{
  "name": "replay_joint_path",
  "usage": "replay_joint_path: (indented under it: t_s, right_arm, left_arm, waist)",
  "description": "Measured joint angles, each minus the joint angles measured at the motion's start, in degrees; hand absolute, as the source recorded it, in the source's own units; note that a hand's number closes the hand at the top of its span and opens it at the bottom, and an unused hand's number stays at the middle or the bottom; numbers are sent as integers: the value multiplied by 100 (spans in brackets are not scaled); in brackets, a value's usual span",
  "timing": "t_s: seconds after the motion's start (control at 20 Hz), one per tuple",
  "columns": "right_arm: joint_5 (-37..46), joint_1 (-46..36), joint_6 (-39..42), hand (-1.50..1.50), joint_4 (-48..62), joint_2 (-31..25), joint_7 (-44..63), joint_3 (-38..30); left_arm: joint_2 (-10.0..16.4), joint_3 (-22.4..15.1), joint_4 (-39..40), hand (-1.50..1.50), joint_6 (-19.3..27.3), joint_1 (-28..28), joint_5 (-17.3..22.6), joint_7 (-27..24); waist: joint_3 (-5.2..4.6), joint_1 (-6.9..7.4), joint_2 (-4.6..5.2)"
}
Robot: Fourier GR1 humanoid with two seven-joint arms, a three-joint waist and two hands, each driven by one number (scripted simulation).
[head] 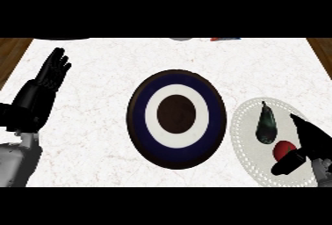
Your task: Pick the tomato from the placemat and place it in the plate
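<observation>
Grasping looks like the step in hand. Nearest us, the right robot hand (315, 143) brackets the tomato (283, 149) on the placemat (245, 132), fingers straight, thumb spread apart, nothing clamped; contact we cannot tell. We would curl thumb and fingers evenly round the tomato before lifting, clear of the dark green vegetable (266, 125) just beyond. The plate (138, 127) lies in the middle of the bench (97, 154). The left robot hand (50, 72) rests open, far left.
</observation>
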Motion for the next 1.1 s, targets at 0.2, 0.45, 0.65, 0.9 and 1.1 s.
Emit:
replay_joint_path:
  t_s: [0.2,0.45,0.65,0.9,1.1]
  right_arm:
    - [122,105,88,-150,191,244,-162,-92]
    - [322,43,190,-150,741,526,-314,-180]
    - [586,72,274,150,1072,656,-437,-242]
    - [1284,39,-262,150,1271,718,-979,-301]
    - [1813,715,-1061,150,750,742,-1090,-274]
  left_arm:
    - [-121,32,19,0,-68,47,-153,-15]
    - [-156,152,-51,0,-182,-98,-201,166]
    - [-244,243,-54,0,-266,13,-282,75]
    - [-293,345,-65,0,-326,-14,-307,146]
    - [-260,428,-143,0,-333,-52,-303,294]
  waist:
    - [2,-5,-1]
    - [1,7,-1]
    - [3,6,-1]
    - [-18,-1,-14]
    - [-65,-84,-66]
